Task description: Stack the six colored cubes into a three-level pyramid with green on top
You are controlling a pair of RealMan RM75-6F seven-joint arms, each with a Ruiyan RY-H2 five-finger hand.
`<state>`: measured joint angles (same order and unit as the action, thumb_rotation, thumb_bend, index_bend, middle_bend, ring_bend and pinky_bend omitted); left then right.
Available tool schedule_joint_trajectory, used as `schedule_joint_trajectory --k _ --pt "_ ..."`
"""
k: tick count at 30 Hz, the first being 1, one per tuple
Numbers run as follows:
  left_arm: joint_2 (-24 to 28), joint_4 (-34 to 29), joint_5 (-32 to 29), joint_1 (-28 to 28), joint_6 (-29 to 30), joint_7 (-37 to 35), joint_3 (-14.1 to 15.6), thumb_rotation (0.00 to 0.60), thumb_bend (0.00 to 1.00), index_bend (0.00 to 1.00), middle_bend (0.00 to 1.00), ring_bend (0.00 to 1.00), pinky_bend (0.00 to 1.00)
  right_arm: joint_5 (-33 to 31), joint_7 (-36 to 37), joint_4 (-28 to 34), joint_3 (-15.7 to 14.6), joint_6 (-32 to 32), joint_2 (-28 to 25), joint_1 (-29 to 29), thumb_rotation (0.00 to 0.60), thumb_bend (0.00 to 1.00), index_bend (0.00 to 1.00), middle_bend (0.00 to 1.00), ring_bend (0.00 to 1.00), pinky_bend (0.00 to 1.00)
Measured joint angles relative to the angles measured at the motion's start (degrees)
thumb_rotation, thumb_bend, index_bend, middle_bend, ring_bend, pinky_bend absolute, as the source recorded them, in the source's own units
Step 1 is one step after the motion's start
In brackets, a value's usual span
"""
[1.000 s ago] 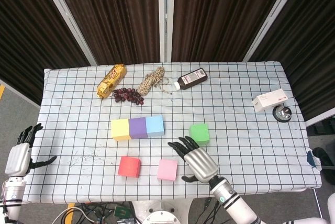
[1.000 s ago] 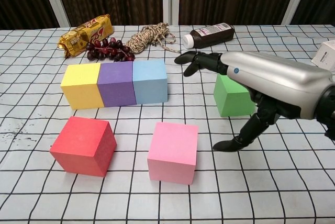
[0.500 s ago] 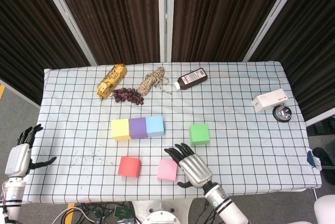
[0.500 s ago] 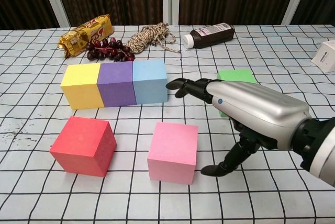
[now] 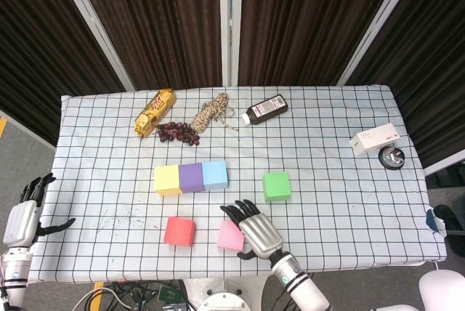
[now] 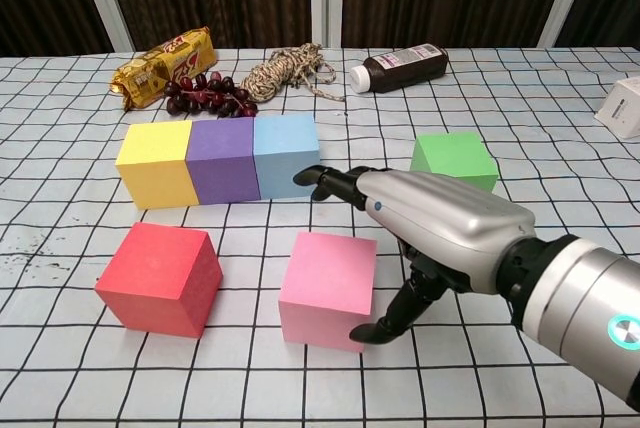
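Note:
Yellow point(image 6: 155, 163), purple point(image 6: 221, 158) and blue point(image 6: 286, 154) cubes stand touching in a row at mid-table. The green cube point(image 6: 455, 160) sits alone to their right. The red cube point(image 6: 160, 277) and pink cube point(image 6: 328, 276) rest nearer the front edge. My right hand point(image 6: 430, 228) hovers over the pink cube's right side, fingers spread above its top and thumb tip against its lower right corner, holding nothing. In the head view that hand point(image 5: 254, 229) overlaps the pink cube point(image 5: 228, 236). My left hand point(image 5: 22, 216) hangs open off the table's left edge.
Along the back lie a gold snack packet point(image 5: 155, 112), dark grapes point(image 5: 178, 132), a coil of rope point(image 5: 211, 112) and a dark bottle point(image 5: 266, 109). A white box point(image 5: 374, 139) and a small wheel point(image 5: 394, 157) sit at the right edge.
My right hand has moved left and toward the front edge, from in front of the green cube to the pink cube, uncovering the green cube. The left hand has barely moved.

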<state>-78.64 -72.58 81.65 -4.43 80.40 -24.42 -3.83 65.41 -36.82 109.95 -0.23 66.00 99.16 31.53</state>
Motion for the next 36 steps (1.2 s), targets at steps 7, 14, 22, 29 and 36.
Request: schedule_joint_trajectory --k 7,14,22,29,36 --pt "-0.07 0.27 0.19 -0.06 0.06 -0.27 -0.01 0.600 0.00 0.03 0.14 0.00 0.02 -0.71 -1.66 -1.17 -0.09 0.62 1.27 -0.23 0.600 0.06 0.00 0.37 0.03 0.00" --pt "-0.19 0.39 0.20 -0.11 -0.12 -0.27 0.07 0.600 0.00 0.03 0.14 0.00 0.02 -0.52 -2.28 -1.36 0.57 1.86 1.74 -0.51 0.600 0.11 0.00 0.50 0.09 0.00" --pt "0.00 -0.16 0.27 -0.23 -0.07 0.06 -0.02 0.600 0.00 0.03 0.14 0.00 0.02 1.51 1.65 2.33 2.78 1.78 -3.48 -0.50 0.600 0.14 0.00 0.52 0.10 0.00" --pt "0.41 -0.99 0.31 -0.35 -0.17 0.12 -0.05 0.600 0.00 0.03 0.14 0.00 0.02 2.44 5.20 5.09 7.86 -2.91 -12.04 2.75 0.600 0.14 0.00 0.51 0.10 0.00" --pt "0.96 -1.54 0.66 -0.28 0.22 -0.40 0.00 0.600 0.00 0.03 0.14 0.00 0.02 -0.30 9.88 3.60 15.78 -13.96 -18.86 11.03 0.600 0.14 0.00 0.51 0.10 0.00"
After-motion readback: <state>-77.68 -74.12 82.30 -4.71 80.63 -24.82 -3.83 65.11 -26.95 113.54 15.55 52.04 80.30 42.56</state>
